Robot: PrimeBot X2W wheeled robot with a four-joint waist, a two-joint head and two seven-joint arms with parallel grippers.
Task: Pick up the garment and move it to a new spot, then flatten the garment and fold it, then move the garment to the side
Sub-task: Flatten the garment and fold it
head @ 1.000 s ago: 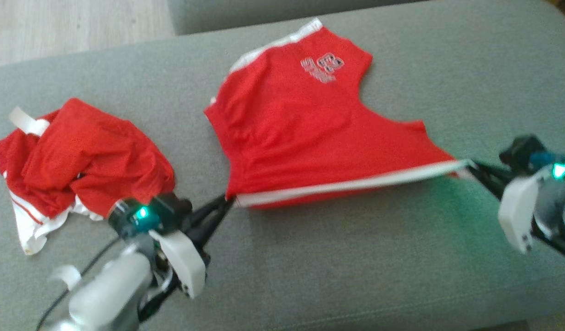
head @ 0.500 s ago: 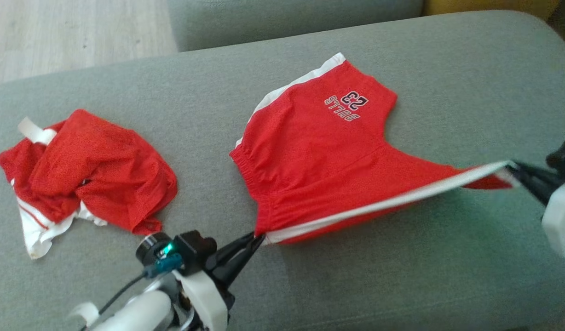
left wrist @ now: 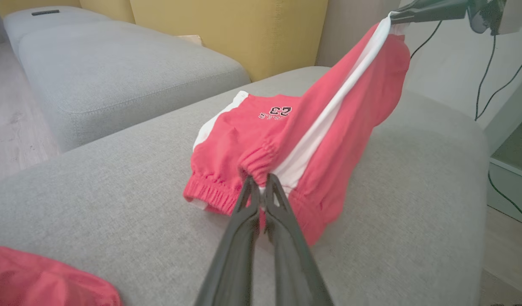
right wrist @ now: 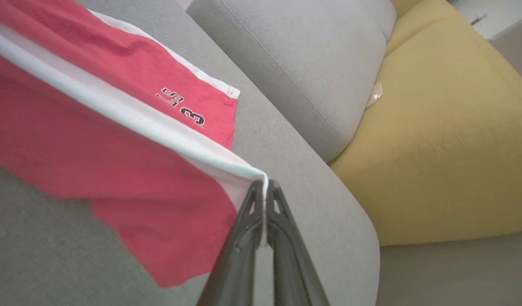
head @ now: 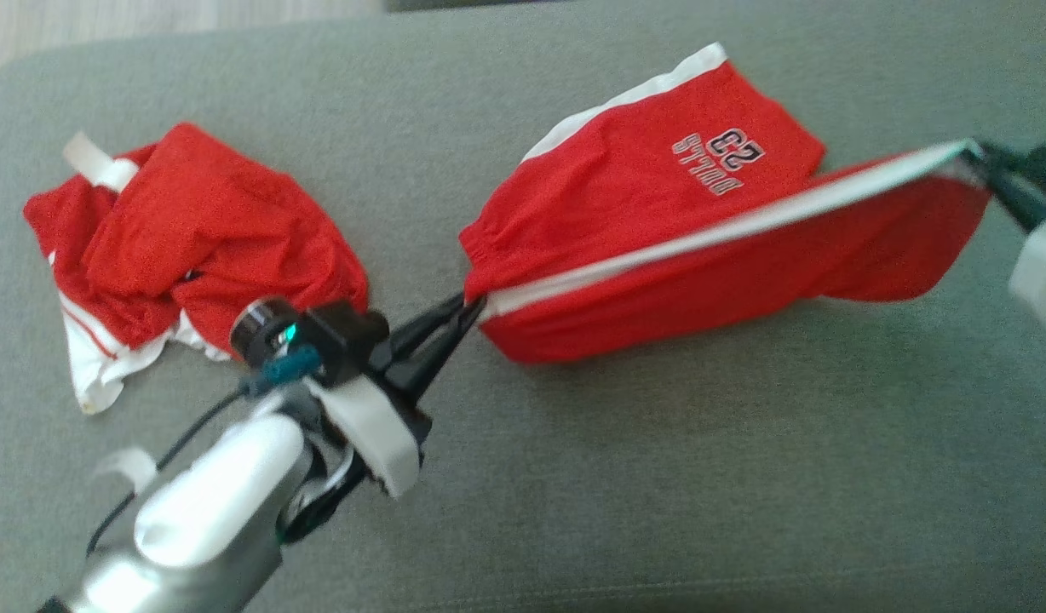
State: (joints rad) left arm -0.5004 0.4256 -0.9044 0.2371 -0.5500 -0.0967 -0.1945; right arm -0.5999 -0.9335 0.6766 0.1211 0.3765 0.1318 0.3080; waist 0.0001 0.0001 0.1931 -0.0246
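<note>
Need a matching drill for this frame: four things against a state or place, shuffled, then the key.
Things:
1. left gripper
2. right gripper
3. crumpled red-and-white garment
4. yellow fabric cushion

States or places:
A. lies loose on the grey fabric sofa
B. shut on the elastic waistband of the red shorts with white side stripe, low near the seat
C. past the seat's edge, away from both garments
D. shut on the stripe's far end, lifted off the seat

Pairs: 1-B; 2-D; 3-A; 4-C
</note>
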